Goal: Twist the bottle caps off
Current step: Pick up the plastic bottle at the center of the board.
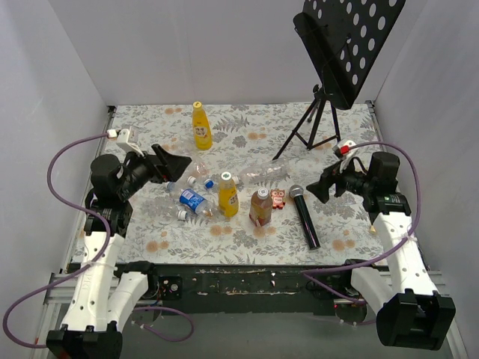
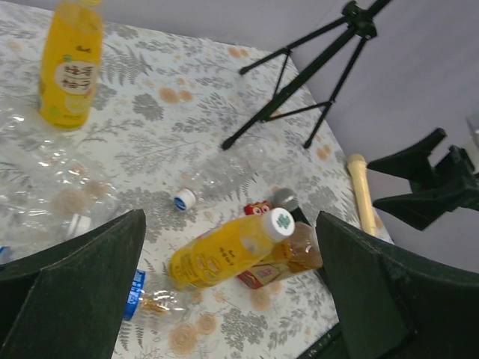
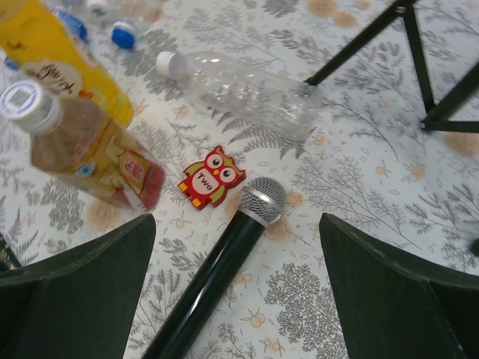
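A yellow juice bottle (image 1: pixel 227 196) with a white cap (image 1: pixel 226 176) stands mid-table, next to a squat brown red-labelled bottle (image 1: pixel 260 207) with a white cap (image 1: pixel 263 192). A second yellow bottle (image 1: pixel 201 126) stands at the back. Clear bottles lie around, one long one (image 1: pixel 258 175) and one blue-labelled (image 1: pixel 193 201). My left gripper (image 1: pixel 178 167) is open and empty, left of the bottles; its wrist view shows the yellow bottle (image 2: pixel 217 254) and cap (image 2: pixel 281 222) between the jaws. My right gripper (image 1: pixel 320 184) is open and empty, above the microphone (image 3: pixel 224 262).
A black microphone (image 1: pixel 305 217) lies right of the brown bottle, with a small red owl tile (image 1: pixel 278 198) beside it. A music stand on a tripod (image 1: pixel 310 127) stands at the back right. White walls enclose the table on three sides.
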`<state>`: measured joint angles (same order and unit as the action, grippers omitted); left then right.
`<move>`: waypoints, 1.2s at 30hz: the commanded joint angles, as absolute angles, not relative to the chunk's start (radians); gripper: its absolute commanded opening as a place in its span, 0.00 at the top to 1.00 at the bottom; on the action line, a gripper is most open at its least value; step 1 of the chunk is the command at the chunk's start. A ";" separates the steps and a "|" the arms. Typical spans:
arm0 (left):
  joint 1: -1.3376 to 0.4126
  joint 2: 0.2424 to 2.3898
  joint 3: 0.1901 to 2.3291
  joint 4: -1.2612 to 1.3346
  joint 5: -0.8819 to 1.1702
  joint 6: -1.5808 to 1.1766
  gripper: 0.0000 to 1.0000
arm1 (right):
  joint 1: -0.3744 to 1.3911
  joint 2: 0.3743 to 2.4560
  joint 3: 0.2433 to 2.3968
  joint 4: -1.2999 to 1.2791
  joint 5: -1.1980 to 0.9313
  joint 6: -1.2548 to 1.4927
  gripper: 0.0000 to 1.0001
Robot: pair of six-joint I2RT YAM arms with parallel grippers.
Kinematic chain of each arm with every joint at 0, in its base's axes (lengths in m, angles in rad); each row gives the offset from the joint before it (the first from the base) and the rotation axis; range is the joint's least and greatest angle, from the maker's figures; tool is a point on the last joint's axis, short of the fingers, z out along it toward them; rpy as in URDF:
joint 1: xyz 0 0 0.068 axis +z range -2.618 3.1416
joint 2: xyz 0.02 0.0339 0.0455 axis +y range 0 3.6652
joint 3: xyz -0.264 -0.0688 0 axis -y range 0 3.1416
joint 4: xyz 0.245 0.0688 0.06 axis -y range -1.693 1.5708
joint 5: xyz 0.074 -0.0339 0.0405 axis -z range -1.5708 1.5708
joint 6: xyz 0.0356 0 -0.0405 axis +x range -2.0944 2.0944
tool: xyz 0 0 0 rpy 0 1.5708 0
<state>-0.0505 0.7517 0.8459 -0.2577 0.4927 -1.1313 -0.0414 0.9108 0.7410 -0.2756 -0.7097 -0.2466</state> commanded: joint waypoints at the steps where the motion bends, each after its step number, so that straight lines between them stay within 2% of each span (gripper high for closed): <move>1: -0.055 0.790 0.931 -0.331 0.705 -1.149 0.02 | -0.011 0.902 0.750 -0.418 -0.943 -0.596 0.02; 3: -0.078 0.804 0.963 -0.368 0.707 -1.132 0.02 | -0.009 0.910 0.747 -0.549 -1.069 -0.787 0.02; 6: -0.170 0.845 1.029 -0.438 0.652 -1.097 0.02 | -0.008 0.917 0.715 -0.598 -1.163 -0.900 0.02; 12: -0.533 0.985 1.181 -0.572 0.300 -1.042 0.02 | -0.006 0.949 0.704 -0.598 -1.180 -0.930 0.02; 18: -0.747 1.162 1.331 -0.663 0.100 -1.013 0.02 | -0.006 0.971 0.680 -0.581 -1.218 -0.934 0.02; 27: -0.955 1.452 1.543 -0.764 -0.090 -0.959 0.17 | -0.006 0.989 0.655 -0.580 -1.216 -0.957 0.02; 36: -1.028 1.626 1.631 -0.850 -0.150 -0.948 0.36 | -0.006 1.005 0.635 -0.572 -1.213 -0.959 0.02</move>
<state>-1.0107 1.6142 1.5742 -0.7788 -0.0883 -0.9646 -0.0101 0.9970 0.6556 -0.5789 -1.1831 -0.9451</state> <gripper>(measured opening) 0.680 0.982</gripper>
